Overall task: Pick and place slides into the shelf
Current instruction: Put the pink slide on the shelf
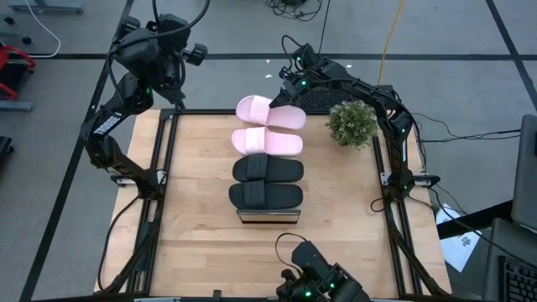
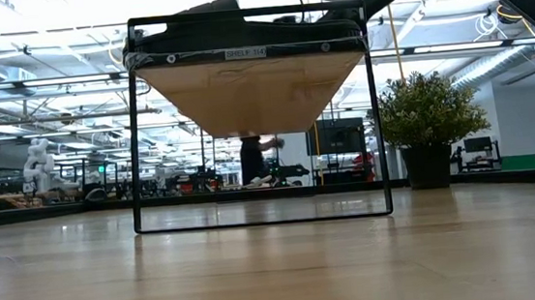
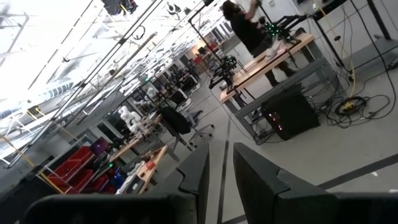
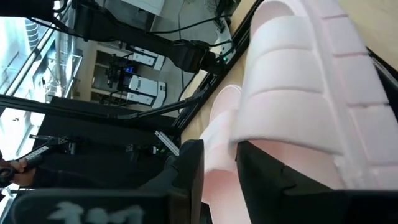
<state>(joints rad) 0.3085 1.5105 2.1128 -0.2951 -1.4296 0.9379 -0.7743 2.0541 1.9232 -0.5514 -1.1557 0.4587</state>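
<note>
Your right gripper sits at the far end of the shelf, and its fingers are clenched on the farthest pink slide: in the right wrist view the edge of that slide passes down between the two dark fingers, with the ribbed strap just beyond them. From above, this slide lies at an angle to the others, its heel end under the gripper. Count four slides in a row along the shelf: two pale pink at the far end, the second pink slide lying square, then two black, the first black slide and the second black slide at the near end. All four are close together on the plank top. Your left gripper is drawn back beyond the far left corner of the table, its fingers nearly together and grasping nothing. One potted plant stands near the far right corner.
</note>
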